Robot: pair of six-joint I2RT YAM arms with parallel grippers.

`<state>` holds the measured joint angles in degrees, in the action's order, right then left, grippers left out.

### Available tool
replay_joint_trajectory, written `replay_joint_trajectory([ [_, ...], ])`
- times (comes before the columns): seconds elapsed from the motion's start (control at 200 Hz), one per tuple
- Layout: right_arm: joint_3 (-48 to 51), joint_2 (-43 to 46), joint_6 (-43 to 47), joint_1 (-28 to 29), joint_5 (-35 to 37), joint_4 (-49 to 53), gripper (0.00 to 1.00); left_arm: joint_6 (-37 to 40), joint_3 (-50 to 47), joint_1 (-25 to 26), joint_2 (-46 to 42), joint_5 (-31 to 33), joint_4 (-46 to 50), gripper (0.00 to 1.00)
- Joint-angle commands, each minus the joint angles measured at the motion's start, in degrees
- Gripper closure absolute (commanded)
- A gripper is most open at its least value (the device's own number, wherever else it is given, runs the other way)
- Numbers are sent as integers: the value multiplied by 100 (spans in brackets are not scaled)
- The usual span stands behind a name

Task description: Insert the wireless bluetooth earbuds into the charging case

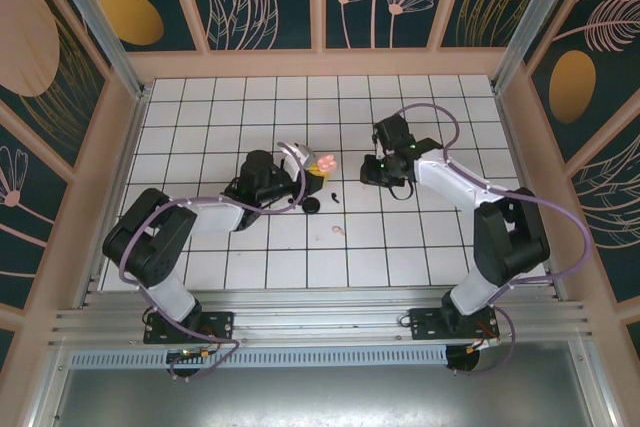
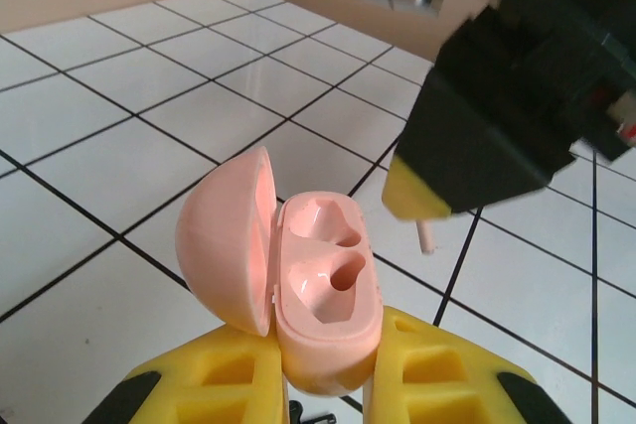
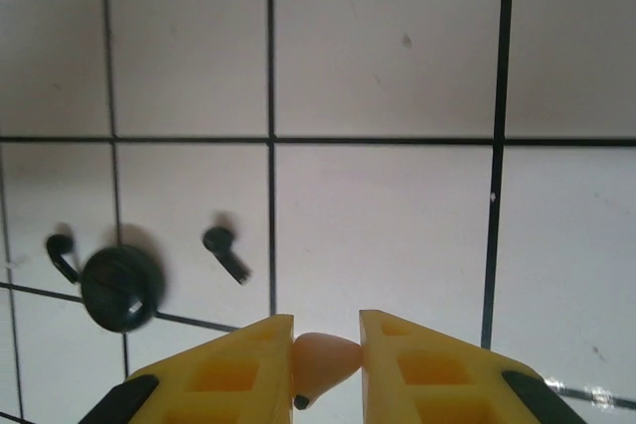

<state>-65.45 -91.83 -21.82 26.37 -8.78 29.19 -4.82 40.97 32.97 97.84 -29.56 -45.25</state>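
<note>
My left gripper is shut on the pale pink charging case. The case's lid stands open to the left and both of its wells are empty. In the top view the case sits near the middle of the tiled floor. My right gripper is shut on a pale pink earbud. In the left wrist view that gripper hovers just right of and above the case, and the bud's stem hangs below its yellow tip. A second pink earbud lies on the tiles.
A round black case lies on the white tiles with one black earbud to its right and another at its left. From above, the black case sits just below my left gripper. Wooden walls ring the floor.
</note>
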Motion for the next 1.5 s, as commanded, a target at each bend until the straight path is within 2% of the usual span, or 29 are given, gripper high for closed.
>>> replay_joint_trajectory([
  [0.0,-86,316,-59,43,113,-483,78,-151,222,21,275,-215,-495,88],
  [0.35,-149,663,72,173,-63,-1046,78,-143,338,67,506,-435,-555,87],
  [0.746,-416,553,188,518,-80,-1332,78,-133,414,93,522,-457,-493,88],
  [1.496,-504,263,464,877,283,-1091,78,-309,537,88,335,-410,-552,88],
])
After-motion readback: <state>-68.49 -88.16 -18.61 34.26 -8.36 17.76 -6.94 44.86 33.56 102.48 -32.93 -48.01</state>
